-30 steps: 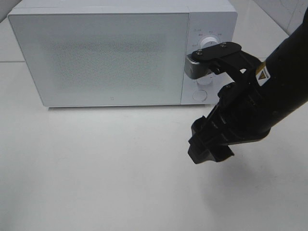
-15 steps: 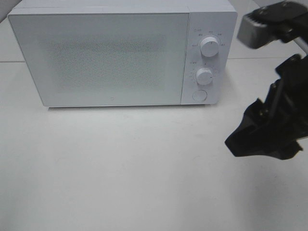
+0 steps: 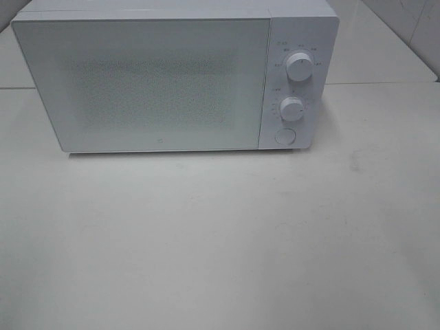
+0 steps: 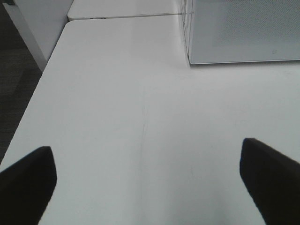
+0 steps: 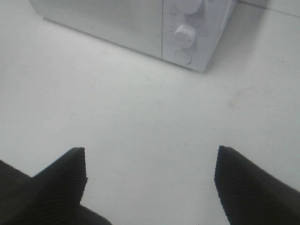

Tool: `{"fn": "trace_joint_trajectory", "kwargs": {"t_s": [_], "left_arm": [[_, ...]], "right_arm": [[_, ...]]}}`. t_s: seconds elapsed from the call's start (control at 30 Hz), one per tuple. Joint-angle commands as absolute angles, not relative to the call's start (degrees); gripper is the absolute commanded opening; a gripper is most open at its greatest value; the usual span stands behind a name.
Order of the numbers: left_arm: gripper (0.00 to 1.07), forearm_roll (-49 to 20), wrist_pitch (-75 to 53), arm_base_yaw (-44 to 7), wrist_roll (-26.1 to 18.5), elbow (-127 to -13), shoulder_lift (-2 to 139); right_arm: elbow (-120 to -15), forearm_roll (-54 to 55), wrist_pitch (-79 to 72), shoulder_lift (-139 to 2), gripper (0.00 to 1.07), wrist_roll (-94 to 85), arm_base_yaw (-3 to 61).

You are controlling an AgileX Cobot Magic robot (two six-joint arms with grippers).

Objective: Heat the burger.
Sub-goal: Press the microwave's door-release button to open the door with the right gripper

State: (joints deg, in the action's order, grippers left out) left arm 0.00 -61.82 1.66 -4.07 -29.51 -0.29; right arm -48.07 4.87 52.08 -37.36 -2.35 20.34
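The microwave [image 3: 172, 75] toward the worktop's far edge is white; its door [image 3: 141, 82] carries a fine grey dotted mesh, paler at the border; the upper knob [image 3: 299, 67], lower knob [image 3: 291, 108] and round button [image 3: 283, 136] are white, ringed by small grey markings; the worktop [image 3: 206, 240] is plain off-white; the left gripper [image 4: 146, 154] has black fingers [image 4: 26, 183]; the right gripper [image 5: 151, 150] has black fingers [image 5: 253, 187] too, faintly ribbed; the floor [image 4: 14, 65] past the worktop's left edge is dark grey.

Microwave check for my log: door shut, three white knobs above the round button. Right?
Not quite: the exterior high view shows only two, an upper knob and a lower knob, above the round button; the door is shut.
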Motion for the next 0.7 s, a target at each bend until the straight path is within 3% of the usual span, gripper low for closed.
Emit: {"fn": "trace_joint_trajectory", "kwargs": {"t_s": [0.03,0.33,0.7], "left_arm": [[1.0,-0.4,-61.25,1.83,-3.72,-29.51,-1.15],[1.0,-0.4,-61.25,1.83,-3.72,-29.51,-1.15],[1.0,-0.4,-61.25,1.83,-3.72,-29.51,-1.15]], "right_arm": [[-45.38,4.93,52.02,-31.74,0.75,-2.81,17.25],[-34.72,4.87,52.02,-14.5,0.75,-2.52,9.05],[-29.97,1.66,52.02,-1.66,0.75,0.0,4.7]]}}
